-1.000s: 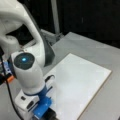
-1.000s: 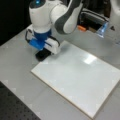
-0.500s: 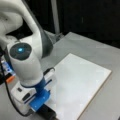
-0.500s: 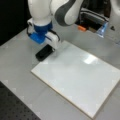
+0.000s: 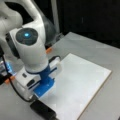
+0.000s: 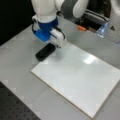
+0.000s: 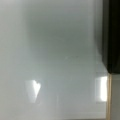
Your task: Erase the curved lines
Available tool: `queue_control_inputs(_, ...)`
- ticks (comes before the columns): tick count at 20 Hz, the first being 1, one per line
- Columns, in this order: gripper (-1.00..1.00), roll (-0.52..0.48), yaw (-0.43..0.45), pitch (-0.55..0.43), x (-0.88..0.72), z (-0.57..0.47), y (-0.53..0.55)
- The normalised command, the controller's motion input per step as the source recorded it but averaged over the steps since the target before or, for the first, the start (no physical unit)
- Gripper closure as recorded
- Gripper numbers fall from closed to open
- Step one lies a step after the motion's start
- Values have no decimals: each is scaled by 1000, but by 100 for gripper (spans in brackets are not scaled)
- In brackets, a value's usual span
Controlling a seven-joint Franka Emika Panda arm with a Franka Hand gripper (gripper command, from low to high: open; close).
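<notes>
A white board [image 5: 82,82] [image 6: 82,80] lies flat on the grey table in both front views. Its surface looks blank, and the curve lines do not show in any view. A black eraser [image 6: 45,51] [image 5: 42,110] lies midway along the board's short side, half off its edge. My blue-fingered gripper [image 6: 42,36] [image 5: 43,88] hangs open a little above the eraser, apart from it and holding nothing. The wrist view looks down on the glossy board [image 7: 62,50], with the eraser [image 7: 112,35] as a dark bar at the right edge.
An orange item [image 6: 82,28] lies on the table behind the board. Equipment with a blue light [image 6: 105,27] stands at a front view's top right. A dark perforated mat [image 6: 15,107] borders the table at the bottom left. Grey table surrounds the board.
The gripper was low at the eraser a second ago. It has let go of it and risen, leaving the eraser lying at the board's short side.
</notes>
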Motion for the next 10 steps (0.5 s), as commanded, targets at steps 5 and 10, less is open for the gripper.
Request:
queue_control_inputs(5,-100,-91,-38,-43,-200,8,502)
queue_control_inputs(10,-100,-41,-43,-99,-256,-43,319)
